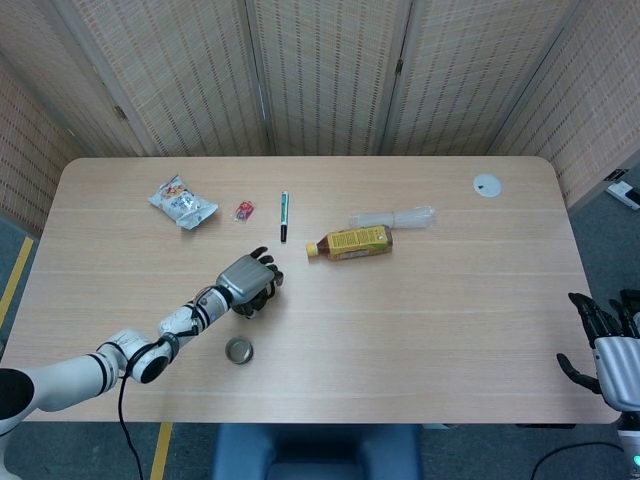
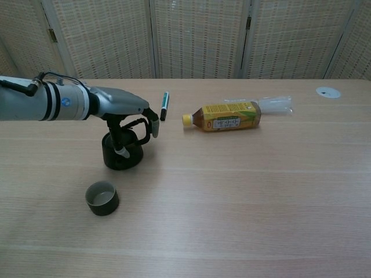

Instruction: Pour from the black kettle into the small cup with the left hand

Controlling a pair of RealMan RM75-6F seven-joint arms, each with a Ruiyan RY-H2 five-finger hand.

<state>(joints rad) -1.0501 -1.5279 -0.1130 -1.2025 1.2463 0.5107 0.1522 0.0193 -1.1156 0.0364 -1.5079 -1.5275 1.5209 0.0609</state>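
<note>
standing upright, squat black kettle (image 2: 122,155) with looped handle.

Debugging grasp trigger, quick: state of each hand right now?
Left hand: open, fingers draped over the squat black kettle, not gripping.
Right hand: open, holds nothing, at table's edge.

So the black kettle (image 2: 122,153) sits left of centre on the table (image 2: 243,197), with the left hand (image 2: 119,104) right over it. The small cup (image 2: 102,198) is in front of it, a bit to the left. Pen (image 2: 164,106) is behind the kettle, the bottle (image 2: 223,116) lies on its side further right. Snack bag (image 1: 182,201) is at the far left back, right hand (image 1: 610,345) off the right edge.
</note>
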